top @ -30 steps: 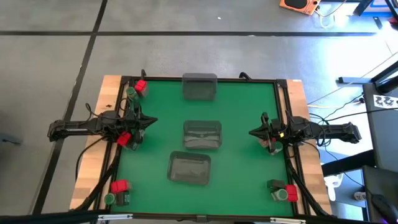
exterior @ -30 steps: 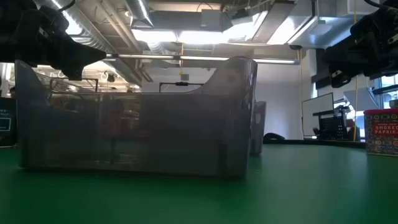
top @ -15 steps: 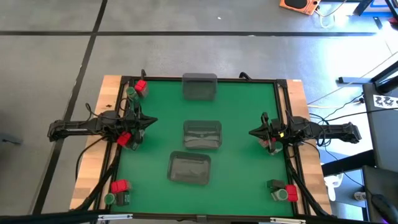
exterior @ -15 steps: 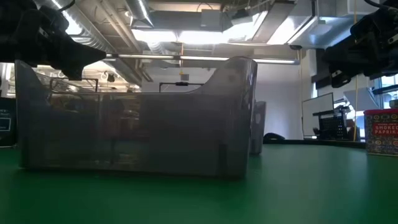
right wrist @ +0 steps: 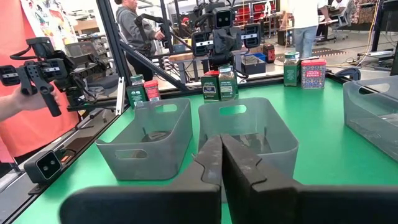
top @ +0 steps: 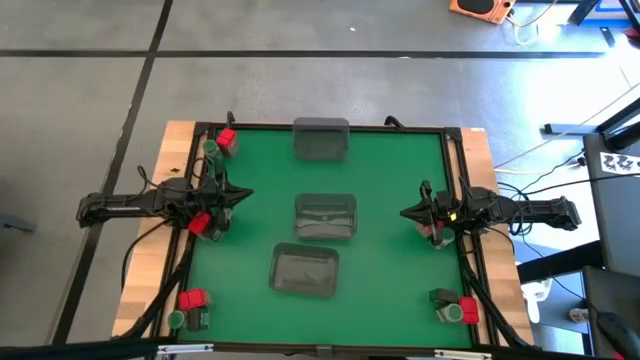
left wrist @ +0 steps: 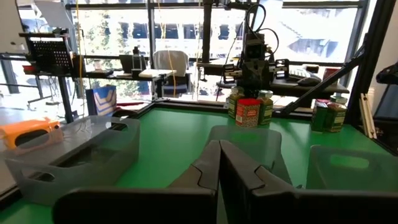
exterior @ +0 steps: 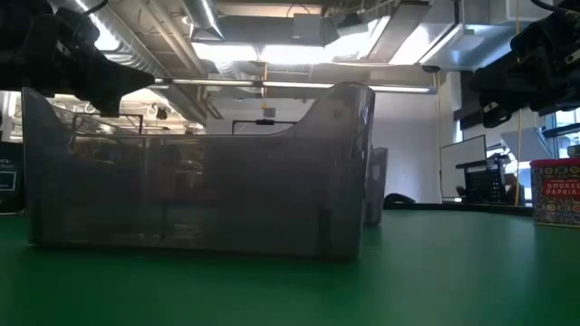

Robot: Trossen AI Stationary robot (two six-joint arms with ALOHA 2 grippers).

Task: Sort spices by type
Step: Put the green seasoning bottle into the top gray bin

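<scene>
**Operator:** Fingers pressed together on both sides, nothing between them. My left gripper hangs over the left edge of the green table, my right gripper over the right edge, both pointing inward at the three clear trays lined up down the middle.

**Observer:** So which step are you on?

**Operator:** By my reading, the very start: all three trays look bare and the spices sit in small clusters at the table's margins. One cluster is at the far left corner, a red box lies just beside my left arm, another group sits at the near left corner, one at the near right corner, and a red one shows partly under my right arm.

**Observer:** Next move?

**Operator:** I judge I must part one gripper's fingers, drop onto the nearest container, probably that red box, and carry it to a tray.

**Observer:** Anything you can't read?

**Operator:** Dark blocks are hard to pick out from above, and I can't count each cluster. From table height the near tray fills the picture; only one red paprika tin shows
</scene>
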